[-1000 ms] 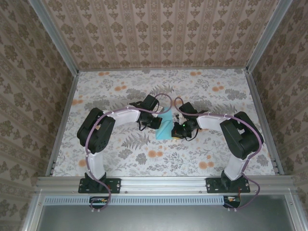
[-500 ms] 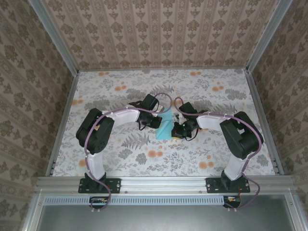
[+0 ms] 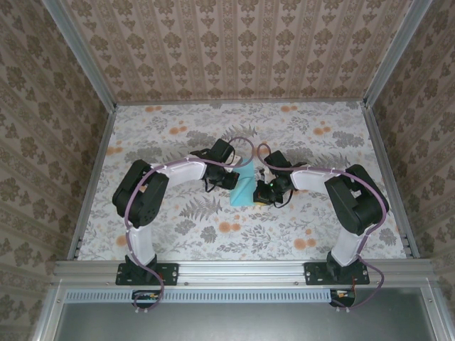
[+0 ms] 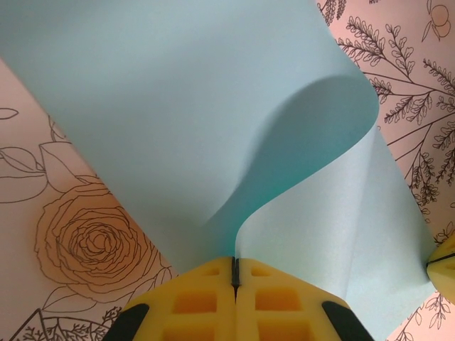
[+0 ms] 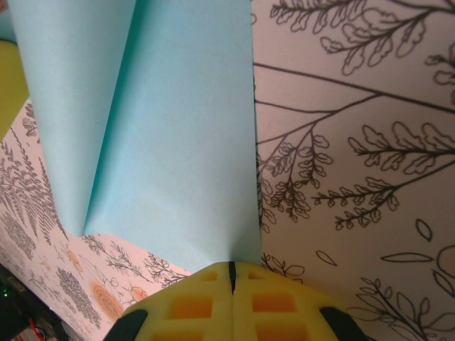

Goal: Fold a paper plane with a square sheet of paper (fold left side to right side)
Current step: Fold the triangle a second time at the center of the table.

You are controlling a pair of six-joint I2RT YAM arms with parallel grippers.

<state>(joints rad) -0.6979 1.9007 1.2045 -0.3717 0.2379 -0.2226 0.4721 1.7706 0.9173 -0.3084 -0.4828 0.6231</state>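
The light-blue square sheet of paper (image 3: 244, 186) lies mid-table between both arms, partly curled over itself. In the left wrist view the sheet (image 4: 213, 128) bends upward in a loop, and my left gripper (image 4: 234, 266) is shut on its lifted edge. In the right wrist view the sheet (image 5: 170, 142) lies with a raised fold along its left part, and my right gripper (image 5: 232, 270) is shut on the near corner. From above, the left gripper (image 3: 229, 177) meets the paper's left side and the right gripper (image 3: 264, 190) its right side.
The table (image 3: 178, 234) carries a floral cloth, walled by patterned panels on three sides. An aluminium rail (image 3: 242, 270) runs along the near edge where both arm bases are bolted. A yellow finger of the other gripper shows at the edge (image 4: 444, 263).
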